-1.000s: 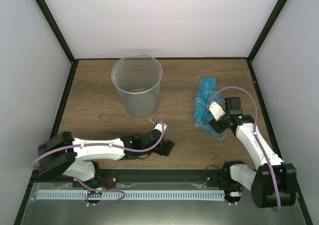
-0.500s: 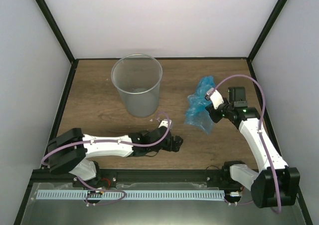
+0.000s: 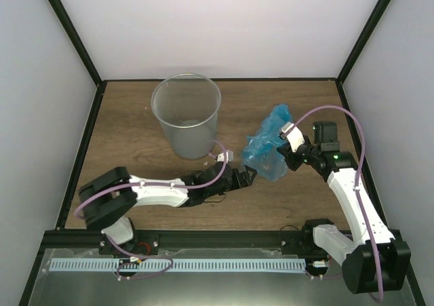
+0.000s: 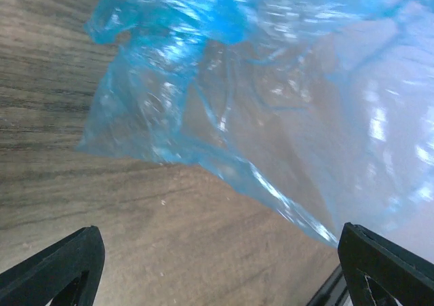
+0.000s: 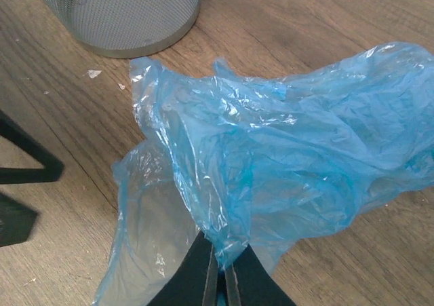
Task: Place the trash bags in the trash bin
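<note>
Closed right gripper [image 5: 220,269] pinches blue trash bag [image 5: 271,157].
Open left gripper [image 3: 247,176] sits just beside its lower edge; tabletop [image 3: 135,143] separates bag from trash bin [image 3: 186,133].

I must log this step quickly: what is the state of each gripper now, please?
Left gripper: jaws open, gripping nothing.
Right gripper: jaws shut on the trash bag.
</note>
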